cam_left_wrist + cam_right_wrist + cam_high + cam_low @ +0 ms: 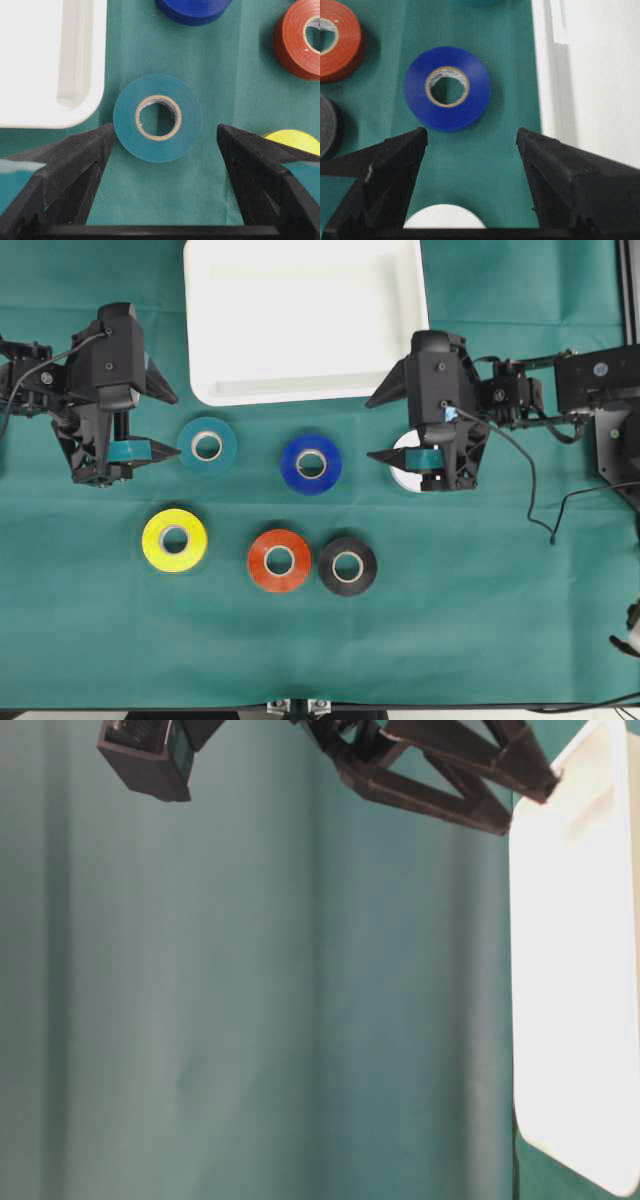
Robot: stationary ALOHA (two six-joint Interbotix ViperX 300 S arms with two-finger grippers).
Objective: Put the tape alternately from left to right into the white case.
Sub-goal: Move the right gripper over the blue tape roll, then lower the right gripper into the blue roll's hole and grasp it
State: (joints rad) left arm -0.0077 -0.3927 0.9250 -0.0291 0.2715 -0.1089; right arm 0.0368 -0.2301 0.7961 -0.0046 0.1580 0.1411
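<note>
Teal roll (157, 118) sits ahead of my left gripper (160, 150), jaws wide, empty; right gripper (470, 165) same. White case (300, 380) bare, all six rolls left.

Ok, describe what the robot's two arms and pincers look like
Both arms are matte black, boxy and angular. Each pincer, left and right, has two tapering black fingers with teal tape strips near their bases. Black cables run along both arms, and one loops loose on the cloth beside the right arm.
</note>
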